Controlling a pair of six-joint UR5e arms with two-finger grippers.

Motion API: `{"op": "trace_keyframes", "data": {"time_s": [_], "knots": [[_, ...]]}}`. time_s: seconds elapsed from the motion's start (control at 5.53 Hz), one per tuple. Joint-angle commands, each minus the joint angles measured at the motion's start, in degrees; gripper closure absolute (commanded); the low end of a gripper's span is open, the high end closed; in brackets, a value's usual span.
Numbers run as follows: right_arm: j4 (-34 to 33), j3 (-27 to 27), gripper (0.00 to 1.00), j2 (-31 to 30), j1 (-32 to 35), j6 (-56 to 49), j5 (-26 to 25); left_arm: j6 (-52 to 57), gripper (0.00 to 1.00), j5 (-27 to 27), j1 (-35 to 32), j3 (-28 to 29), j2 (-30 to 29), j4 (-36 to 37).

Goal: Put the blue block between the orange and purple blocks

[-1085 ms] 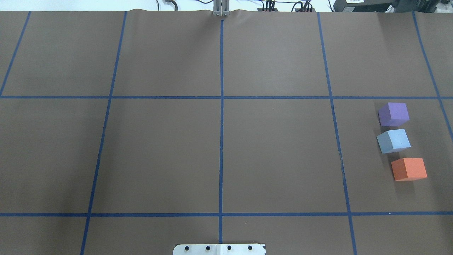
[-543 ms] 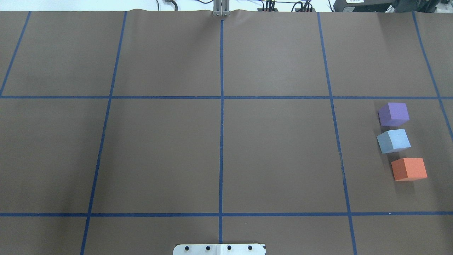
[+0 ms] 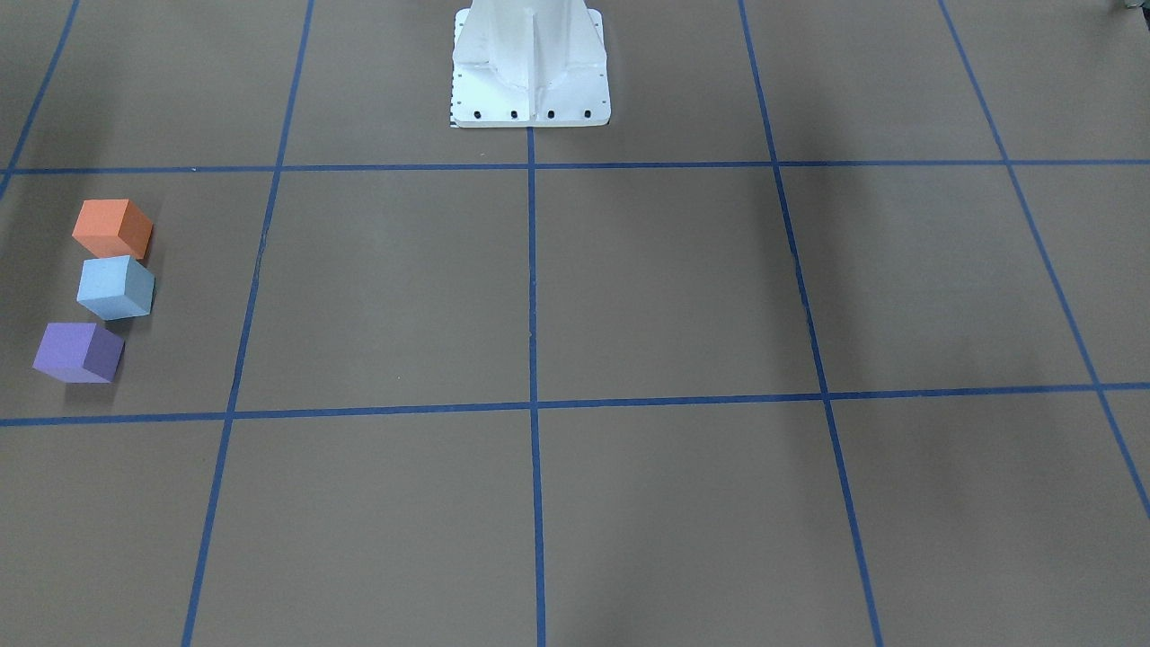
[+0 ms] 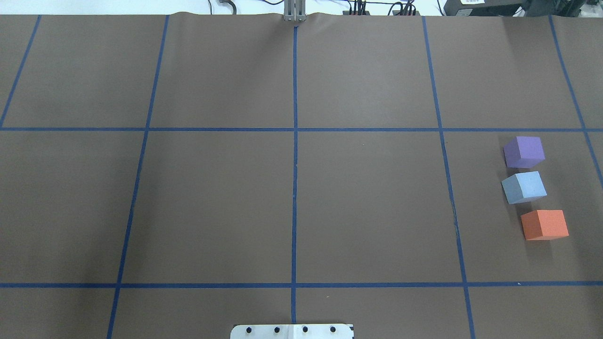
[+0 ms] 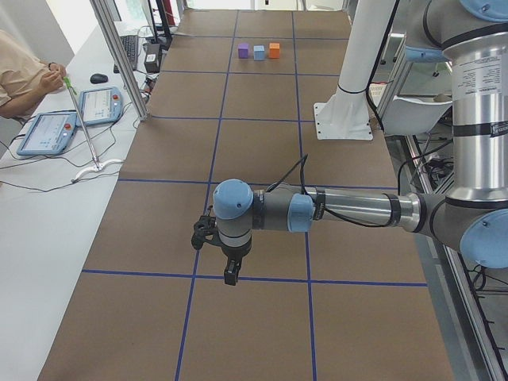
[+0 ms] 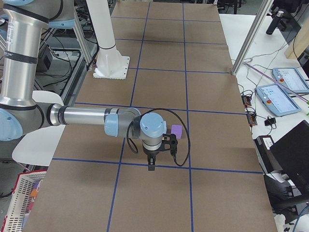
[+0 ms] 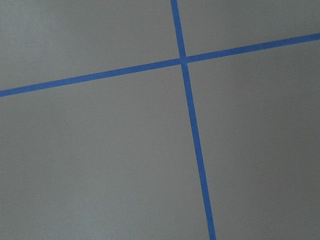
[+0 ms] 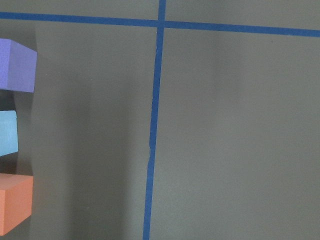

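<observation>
The blue block (image 4: pixel 524 187) sits on the brown table between the purple block (image 4: pixel 524 151) and the orange block (image 4: pixel 544 224), in a loose row at the right side with small gaps. The row also shows in the front-facing view: orange (image 3: pixel 112 228), blue (image 3: pixel 115 287), purple (image 3: pixel 79 352). The right wrist view catches their edges: purple (image 8: pixel 15 65), blue (image 8: pixel 7 132), orange (image 8: pixel 15 202). My left gripper (image 5: pixel 227 275) hangs over bare table far from the blocks. My right gripper (image 6: pixel 151 164) hovers near the purple block (image 6: pixel 176 131). I cannot tell whether either is open or shut.
The white robot pedestal (image 3: pixel 530 72) stands at the table's near middle edge. Blue tape lines (image 4: pixel 294 188) divide the table into squares. An aluminium post (image 5: pixel 119 55), tablets (image 5: pixel 48 131) and a seated operator (image 5: pixel 20 75) are beside the table.
</observation>
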Motion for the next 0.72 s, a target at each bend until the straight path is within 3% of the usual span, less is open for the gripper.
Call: {"op": "trace_keyframes", "data": {"time_s": [0.0, 0.54], "knots": [[0.2, -0.3, 0.0, -0.4, 0.0, -0.1, -0.5, 0.0, 0.0, 0.1, 0.1, -0.8, 0.1, 0.0], [0.2, 2.0, 0.0, -1.1, 0.1, -0.1, -0.3, 0.0, 0.0, -0.2, 0.1, -0.9, 0.4, 0.0]]}}
